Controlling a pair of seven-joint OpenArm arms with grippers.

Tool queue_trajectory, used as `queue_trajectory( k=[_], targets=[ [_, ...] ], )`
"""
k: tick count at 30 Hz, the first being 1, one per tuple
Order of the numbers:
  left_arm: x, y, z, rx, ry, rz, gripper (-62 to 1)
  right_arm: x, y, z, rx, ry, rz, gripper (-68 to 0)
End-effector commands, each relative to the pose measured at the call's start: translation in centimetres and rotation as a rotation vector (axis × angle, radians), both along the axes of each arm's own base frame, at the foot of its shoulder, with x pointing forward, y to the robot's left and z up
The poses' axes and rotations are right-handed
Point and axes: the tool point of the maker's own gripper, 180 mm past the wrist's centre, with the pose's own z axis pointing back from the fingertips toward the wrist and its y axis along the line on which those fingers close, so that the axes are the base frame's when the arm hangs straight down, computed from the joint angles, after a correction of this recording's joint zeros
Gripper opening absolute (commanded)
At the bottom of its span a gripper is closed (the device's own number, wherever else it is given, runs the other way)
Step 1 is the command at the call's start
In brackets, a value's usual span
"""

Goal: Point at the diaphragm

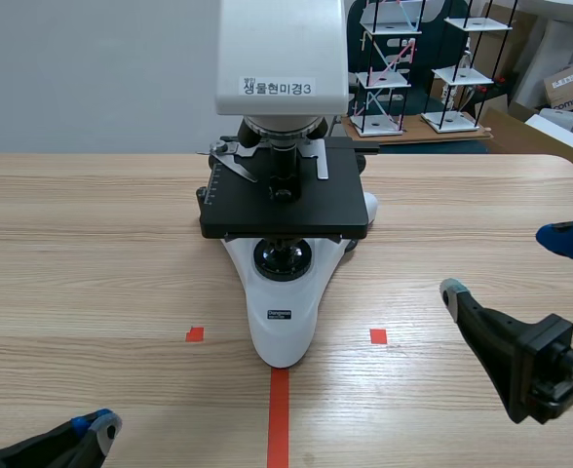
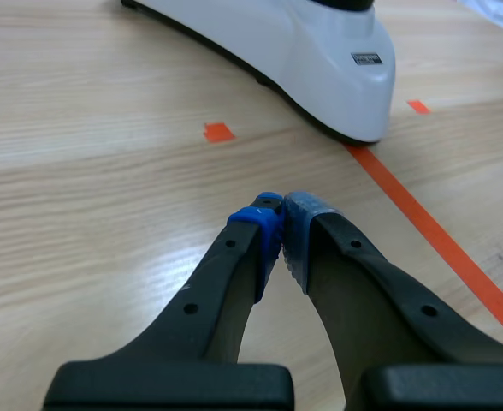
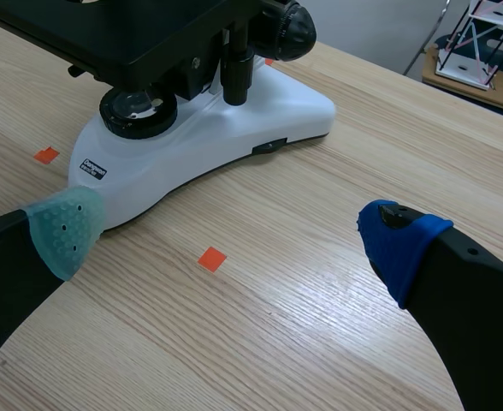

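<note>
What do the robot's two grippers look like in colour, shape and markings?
Both the left gripper and the right gripper are black, each with two thick fingers narrowing toward the tip. Each carries one bright blue pad and one pale grey-green dotted pad. Small round holes mark the left fingers.

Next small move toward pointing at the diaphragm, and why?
Probably shut the right end effector and ease it toward the gap under the black stage, above the round lamp lens. It stands open, raised beside the white base and apart from it. The left end effector, shut, lies low near the base's front tip.
</note>
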Motion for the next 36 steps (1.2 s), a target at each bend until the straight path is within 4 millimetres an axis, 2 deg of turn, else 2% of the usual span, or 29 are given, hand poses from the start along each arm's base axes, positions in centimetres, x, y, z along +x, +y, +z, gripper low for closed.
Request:
queue_trajectory(
  k=[1, 7, 16, 26, 31, 36],
  targets=[
    [1.8, -0.4, 2.1, -0.04, -0.105, 0.009, -58.0, 0.2, -0.1, 0.8, 0.004, -0.025, 0.0, -1.6],
    [3.3, -2.9, 3.5, -0.129, -0.251, -0.026, -58.0, 0.2, -0.1, 0.8, 0.004, -0.025, 0.0, -1.6],
    [5.9, -6.8, 3.3, -0.19, -0.278, -0.073, -58.0, 0.2, -0.1, 0.8, 0.004, -0.025, 0.0, -1.6],
    [8.5, -8.7, 3.6, -0.245, -0.304, -0.04, -58.0, 0.2, -0.1, 0.8, 0.005, -0.025, 0.0, -1.6],
    [8.8, -8.7, 4.9, -0.28, -0.367, -0.024, -58.0, 0.2, -0.1, 0.8, 0.005, -0.025, 0.0, -1.6],
    [8.8, -9.3, 5.3, -0.254, -0.399, -0.058, -58.0, 0.2, -0.1, 0.8, 0.005, -0.025, 0.0, -1.6]
  ],
)
